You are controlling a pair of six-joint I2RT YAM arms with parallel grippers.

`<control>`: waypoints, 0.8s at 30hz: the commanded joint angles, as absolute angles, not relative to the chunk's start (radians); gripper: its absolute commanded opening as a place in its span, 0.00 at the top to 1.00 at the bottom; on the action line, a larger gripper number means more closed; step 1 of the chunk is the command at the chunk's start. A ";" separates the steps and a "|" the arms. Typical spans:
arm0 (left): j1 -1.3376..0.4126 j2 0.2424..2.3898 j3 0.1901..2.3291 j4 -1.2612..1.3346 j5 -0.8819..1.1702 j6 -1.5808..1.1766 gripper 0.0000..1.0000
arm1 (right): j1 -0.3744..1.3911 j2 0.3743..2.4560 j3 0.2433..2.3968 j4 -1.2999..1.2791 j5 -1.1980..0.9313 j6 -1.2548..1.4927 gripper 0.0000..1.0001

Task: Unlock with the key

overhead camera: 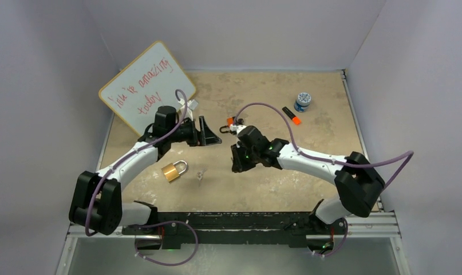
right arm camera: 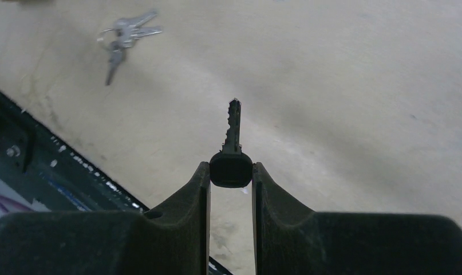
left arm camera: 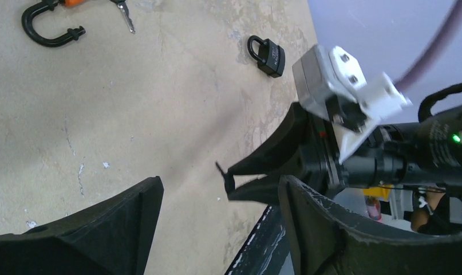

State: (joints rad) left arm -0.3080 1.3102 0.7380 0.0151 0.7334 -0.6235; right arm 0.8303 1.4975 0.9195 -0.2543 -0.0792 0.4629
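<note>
My right gripper [right arm camera: 231,170] is shut on the black head of a key [right arm camera: 233,123]; its black blade sticks out past the fingertips, above the table. In the top view this gripper [overhead camera: 236,165] hangs near the table's middle. A brass padlock [overhead camera: 174,170] lies left of it, nearer the left arm. My left gripper [overhead camera: 213,133] stands open and empty, facing the right gripper. In the left wrist view the key [left arm camera: 224,175] shows between my wide fingers [left arm camera: 111,226], pinched in the right gripper's tips. A small black padlock [left arm camera: 267,55] lies on the table beyond.
A loose bunch of keys [right arm camera: 125,35] lies on the table [overhead camera: 263,86] just right of the brass padlock. A black U-shaped shackle [left arm camera: 45,28] with an orange tag lies at mid-table. A whiteboard [overhead camera: 145,86] leans back left. An orange marker [overhead camera: 291,116] and a small jar [overhead camera: 303,101] sit back right.
</note>
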 commanded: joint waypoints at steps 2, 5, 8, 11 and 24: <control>-0.345 1.288 0.708 0.051 0.736 -0.545 0.27 | 0.912 1.521 0.999 -0.149 -0.106 0.380 0.95; -0.347 1.305 0.699 0.029 0.713 -0.538 0.32 | 0.935 1.539 1.024 -0.129 -0.097 0.378 0.95; -0.348 1.325 0.707 0.008 0.705 -0.526 0.36 | 0.954 1.554 1.040 -0.115 -0.080 0.377 0.96; -0.349 1.335 0.701 0.006 0.700 -0.520 0.38 | 0.966 1.559 1.053 -0.097 -0.065 0.379 0.96; -0.348 1.355 0.710 -0.045 0.717 -0.505 0.65 | 0.973 1.581 1.085 -0.003 0.013 0.434 0.98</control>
